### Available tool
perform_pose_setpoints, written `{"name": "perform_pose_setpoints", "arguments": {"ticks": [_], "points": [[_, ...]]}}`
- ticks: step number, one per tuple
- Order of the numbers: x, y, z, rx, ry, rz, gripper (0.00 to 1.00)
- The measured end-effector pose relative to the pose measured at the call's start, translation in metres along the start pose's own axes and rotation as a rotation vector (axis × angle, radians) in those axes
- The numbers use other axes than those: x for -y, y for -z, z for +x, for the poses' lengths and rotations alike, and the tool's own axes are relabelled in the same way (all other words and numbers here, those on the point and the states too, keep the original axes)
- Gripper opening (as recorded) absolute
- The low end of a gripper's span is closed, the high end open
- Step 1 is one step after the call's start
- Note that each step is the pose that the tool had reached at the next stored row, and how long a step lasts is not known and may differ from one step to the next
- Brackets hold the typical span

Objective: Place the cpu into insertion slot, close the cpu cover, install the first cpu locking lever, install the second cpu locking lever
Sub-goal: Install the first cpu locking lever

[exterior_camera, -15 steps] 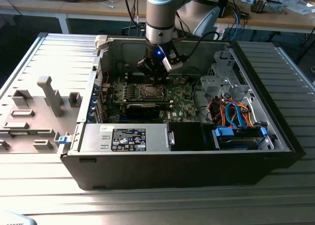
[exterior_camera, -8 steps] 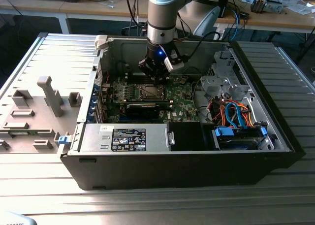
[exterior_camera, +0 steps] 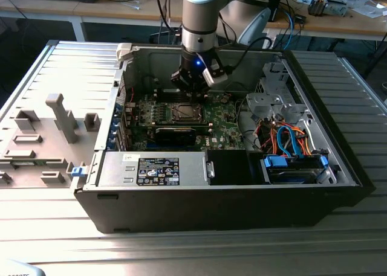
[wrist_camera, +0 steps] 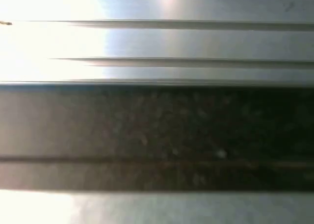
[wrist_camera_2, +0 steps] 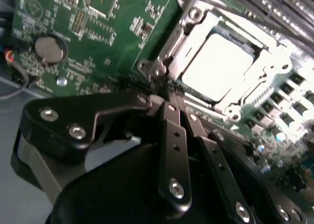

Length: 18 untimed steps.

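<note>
The cpu lies flat in the insertion slot, its pale metal face showing through the window of the cpu cover. That silver frame is down over the chip. My gripper is shut, its black fingertips pressed together right at the socket's rim, by a small metal hook at the corner. I see nothing held between the fingers. In the exterior view the gripper hangs just behind the socket, low inside the open computer case.
A silver labelled power-supply box lies along the case front. Drive bays with blue and orange cables fill the exterior view's right. Memory slots and a coin battery flank the socket. A grey tray with part holders lies outside the case.
</note>
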<state>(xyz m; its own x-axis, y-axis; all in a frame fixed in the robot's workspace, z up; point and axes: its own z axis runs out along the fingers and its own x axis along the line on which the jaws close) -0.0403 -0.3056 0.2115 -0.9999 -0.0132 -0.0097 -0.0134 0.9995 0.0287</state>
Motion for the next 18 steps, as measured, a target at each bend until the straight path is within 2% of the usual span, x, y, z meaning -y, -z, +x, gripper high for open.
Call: {"name": "perform_pose_setpoints", "arguments": {"ticks": [2, 4, 6, 7, 8, 11, 16, 18], "points": [[-0.0001, 0.0036, 0.0001, 0.0001, 0.000, -0.0001, 0.11], [-0.0001, 0.0040, 0.0005, 0.0003, 0.000, -0.0005, 0.11], [-0.0001, 0.0042, 0.0042, 0.0003, 0.000, -0.0016, 0.11], [-0.0002, 0.0043, 0.0068, 0.0007, 0.000, -0.0034, 0.11], [-0.0003, 0.0043, 0.0136, 0.0020, 0.000, -0.0067, 0.11], [-0.0005, 0.0043, 0.0283, 0.0033, 0.000, -0.0117, 0.11], [-0.0006, 0.0038, 0.0392, 0.0029, 0.012, -0.0159, 0.11], [-0.0008, 0.0036, 0.0407, 0.0026, 0.021, -0.0162, 0.11]]}}
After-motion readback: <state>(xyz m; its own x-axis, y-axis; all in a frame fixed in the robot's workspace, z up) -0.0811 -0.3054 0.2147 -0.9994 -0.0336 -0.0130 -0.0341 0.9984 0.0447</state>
